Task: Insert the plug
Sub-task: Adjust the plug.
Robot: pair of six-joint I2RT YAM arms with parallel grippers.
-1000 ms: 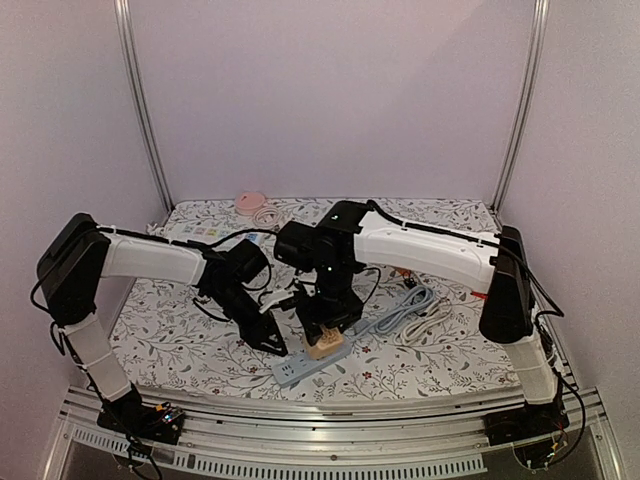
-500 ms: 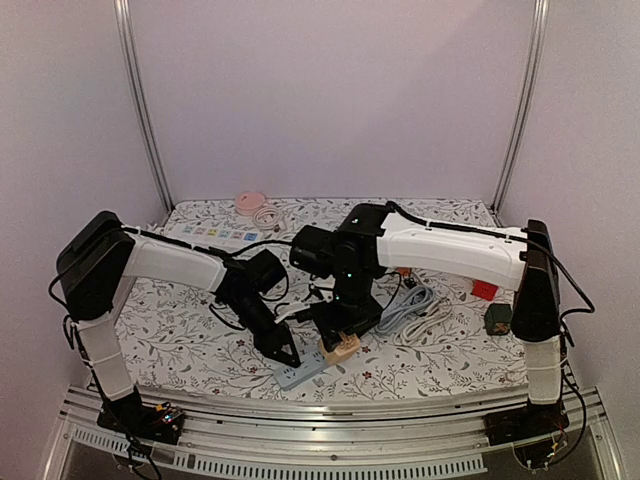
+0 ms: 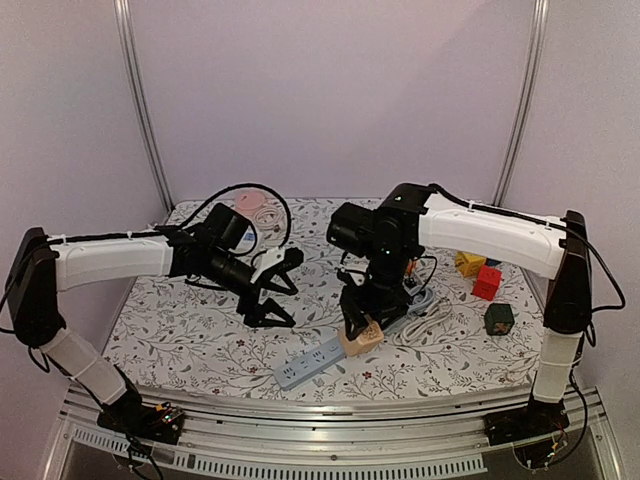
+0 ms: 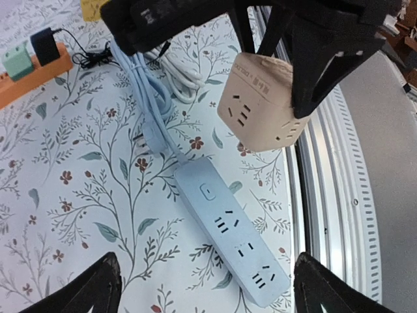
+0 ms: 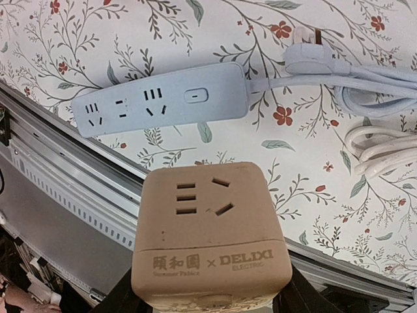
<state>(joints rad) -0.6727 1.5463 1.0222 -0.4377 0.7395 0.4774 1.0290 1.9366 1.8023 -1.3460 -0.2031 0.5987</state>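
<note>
On the flowered counter the pale blue power strip lies flat, sockets up, its long axis running in the top view from lower centre up and right toward its cord. The tan cube adapter hangs over that upper-right end, clamped in the right hand, one socket face toward the wrist camera and its pins hidden from us. We judge it best to bring over the left hand, spread wide and holding nothing at centre left, to grip the adapter, so the right hand can let go and regrip before inserting.
</note>
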